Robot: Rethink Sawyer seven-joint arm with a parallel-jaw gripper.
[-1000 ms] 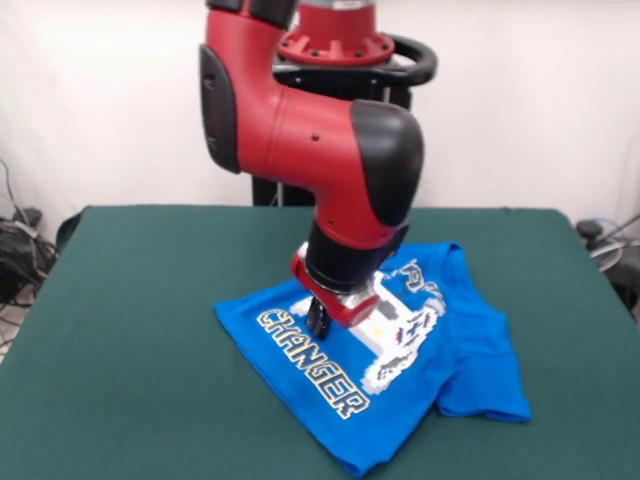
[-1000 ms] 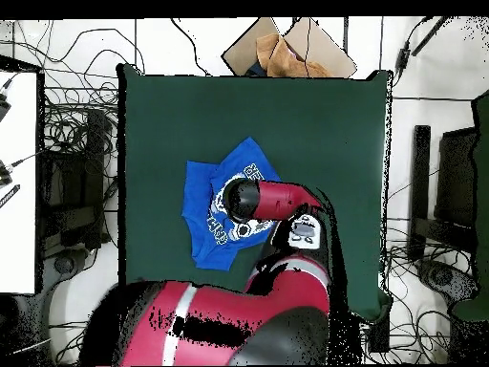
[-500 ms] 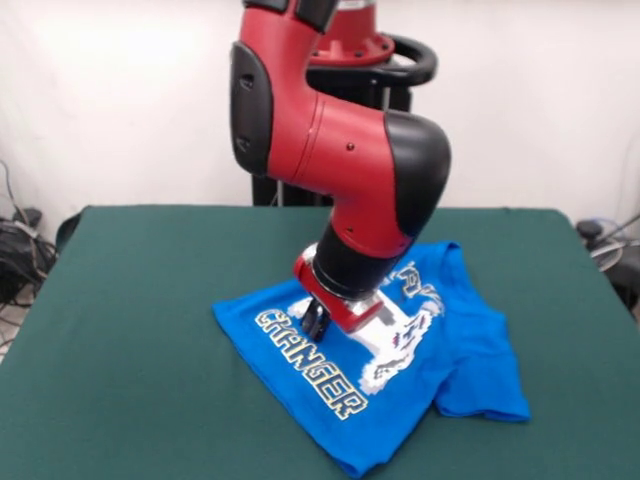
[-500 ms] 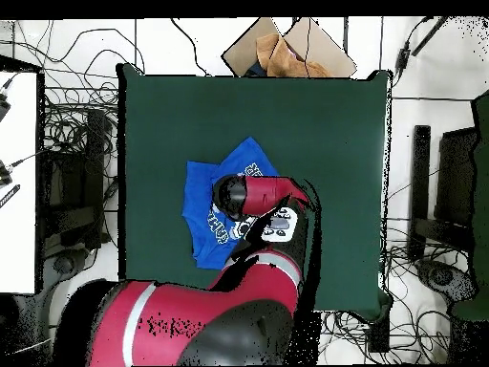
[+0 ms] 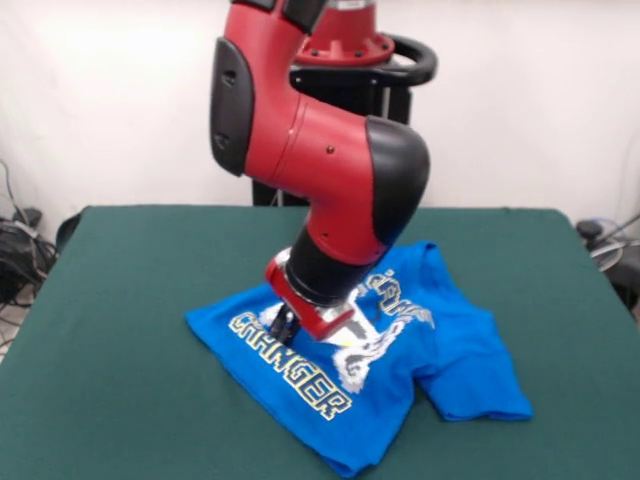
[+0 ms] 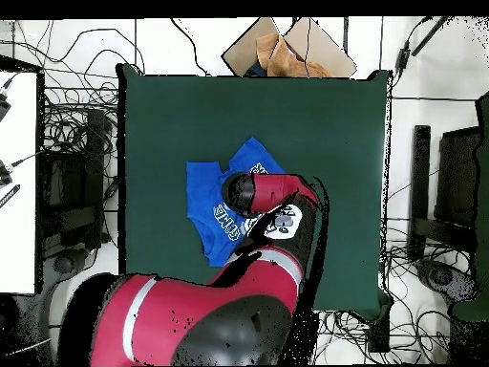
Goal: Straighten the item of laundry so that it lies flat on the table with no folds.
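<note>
the blue t-shirt [image 5: 400, 350] lies print-up on the green table [image 5: 120, 300], its nearest corner close to the front edge and a sleeve folded beside the body. just behind the "changer" lettering [image 5: 290, 365] the gripper [image 5: 284, 326] presses down on the cloth — whether its fingers are spread or closed cannot be told. beyond it the red arm [image 5: 320, 170] climbs away.
</note>
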